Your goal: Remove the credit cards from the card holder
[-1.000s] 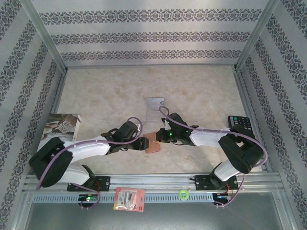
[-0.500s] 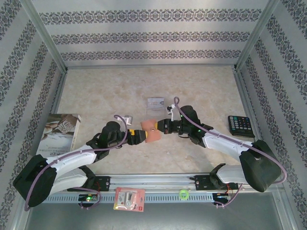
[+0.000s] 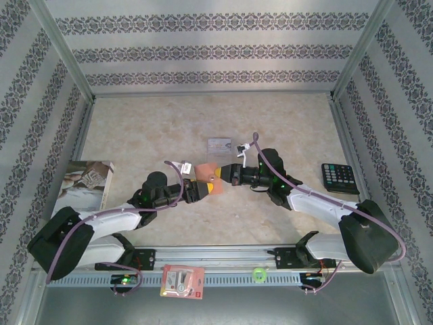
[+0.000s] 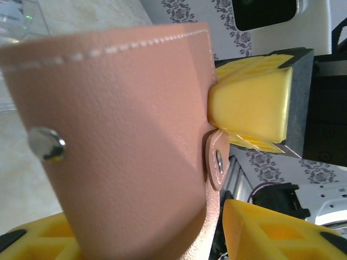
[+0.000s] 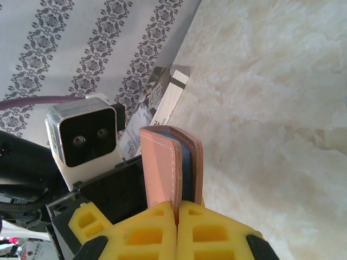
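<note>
While aloft — card holder (image 3: 205, 171); calculator (image 3: 339, 178), magazine (image 3: 86, 179) apart.

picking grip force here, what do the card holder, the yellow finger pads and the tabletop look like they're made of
Card holder: leather or faux leather, matte; grained pinkish-brown skin, white stitching, metal snap.
Pads of the right gripper: soft-looking yellow foam or rubber, moulded with recesses.
Table: beige marble pattern, smooth; possibly a printed laminate, can't tell.
</note>
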